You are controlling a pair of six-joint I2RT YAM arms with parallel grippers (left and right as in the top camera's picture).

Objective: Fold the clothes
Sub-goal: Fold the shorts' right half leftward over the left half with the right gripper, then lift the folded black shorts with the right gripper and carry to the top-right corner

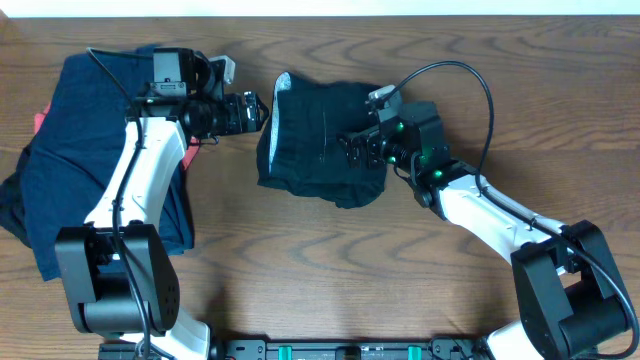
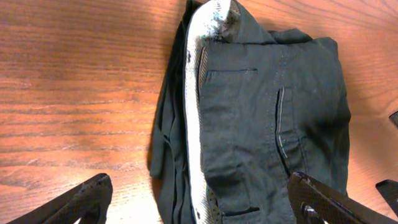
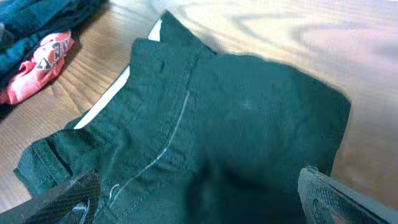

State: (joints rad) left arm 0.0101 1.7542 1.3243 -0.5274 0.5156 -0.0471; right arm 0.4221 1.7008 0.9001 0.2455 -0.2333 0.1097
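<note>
Dark green folded shorts [image 1: 315, 140] with a pale inner waistband lie on the wood table at centre. They also show in the left wrist view [image 2: 261, 118] and the right wrist view [image 3: 217, 124]. My left gripper [image 1: 258, 111] is open, hovering at the shorts' left edge by the waistband; its fingers [image 2: 199, 202] straddle the edge. My right gripper [image 1: 352, 148] is open over the shorts' right part, its fingers [image 3: 199, 199] spread above the cloth.
A pile of dark navy clothes [image 1: 75, 130] with a red garment [image 1: 40, 122] lies at the far left, under the left arm. The red garment also shows in the right wrist view [image 3: 43, 62].
</note>
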